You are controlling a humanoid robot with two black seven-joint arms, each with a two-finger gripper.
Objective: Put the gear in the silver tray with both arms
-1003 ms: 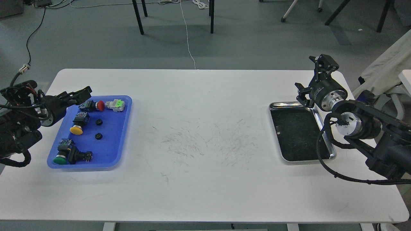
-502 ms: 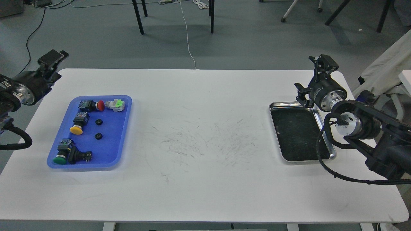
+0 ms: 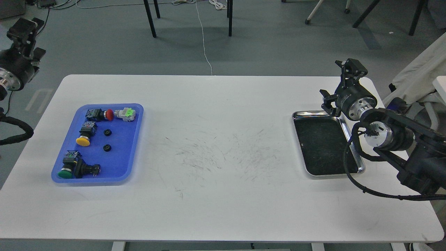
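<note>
While both end effectors hang empty, no gear has reached the shiny rectangular silver tray [image 3: 351, 143].

Two small black ring-shaped gears [image 3: 107, 132] lie in the blue plastic tray [image 3: 134, 150] among coloured push-button switches, well apart from the silver tray on the white surface [image 3: 216, 195]. The left end effector [image 3: 24, 29] is raised off the surface's far left; it is wide open. The right end effector [image 3: 339, 82] stands wide above the silver tray's far corner. Likely next: the left reaches for a gear. No legible writing shows.

Silver tray [image 3: 352, 137], dark floor, flat at table's rt side
</note>
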